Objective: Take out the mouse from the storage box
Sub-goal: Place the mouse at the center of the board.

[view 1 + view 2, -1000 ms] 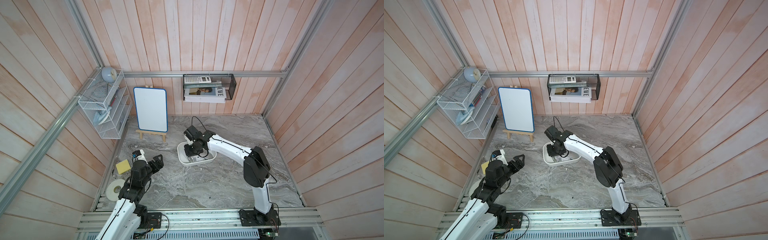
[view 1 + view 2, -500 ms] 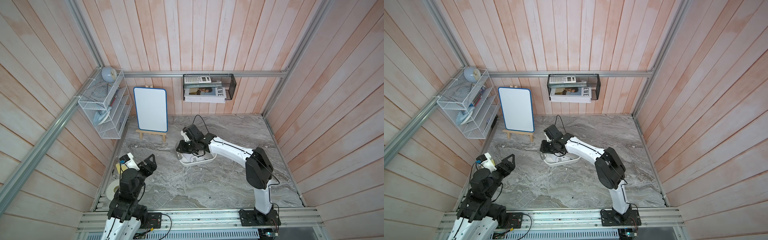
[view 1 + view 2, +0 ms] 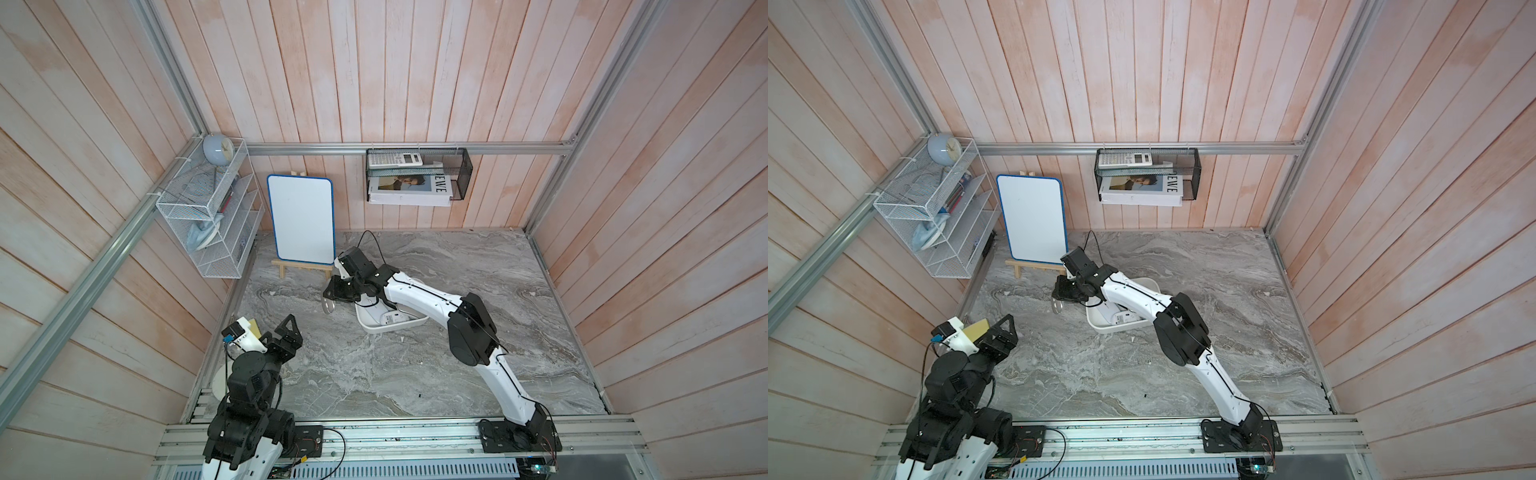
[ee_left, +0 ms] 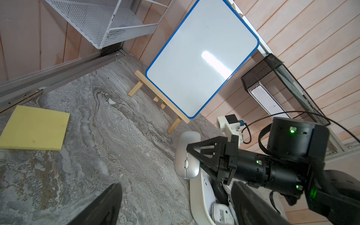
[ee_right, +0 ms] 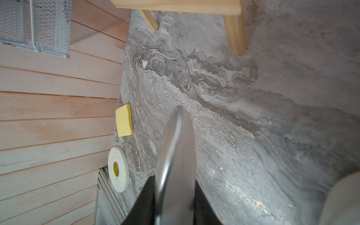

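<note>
Two grippers show, but only one carries the job. The right gripper (image 3: 333, 296) is clamped on the silver mouse (image 4: 186, 155), with one finger across its wheel face and the other, as far as we can judge, on its underside. We see the mouse out past the rim of the storage box (image 3: 374, 328). It hangs over the bare marble table (image 3: 374, 374) on the side toward the whiteboard (image 3: 301, 224) and the left arm, and it looks clear of the surface. In the left wrist view its long axis seems to lie across the fingers, not in line with them, and it stands nearer on end than flat. We judge a set-down would land it on one end first, so it may tip over on release. The left gripper (image 4: 176, 190) stands wide open and empty near the yellow pad (image 4: 35, 128), apart from the mouse. A white labelled item (image 3: 392, 318) lies in the box.
</note>
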